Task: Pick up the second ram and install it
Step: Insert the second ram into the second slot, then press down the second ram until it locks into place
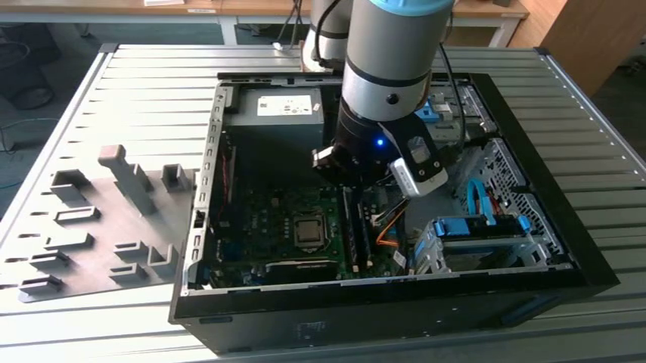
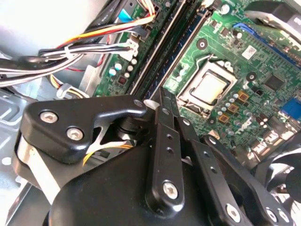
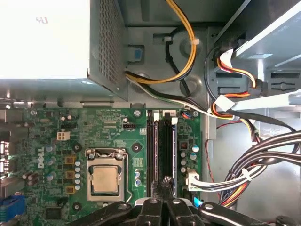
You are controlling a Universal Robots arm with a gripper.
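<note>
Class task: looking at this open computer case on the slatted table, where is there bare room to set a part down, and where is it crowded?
Free: the slatted table between the grey holder blocks and the case. Crowded: by the gripper over the slot rails, beside the cable bundle.

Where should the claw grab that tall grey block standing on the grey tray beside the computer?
Probably near its top, pinching its flat sides and coming straight down from above. The tall grey block stands upright on the grey tray and rises higher than the shorter blocks around it, so its top is free.
</note>
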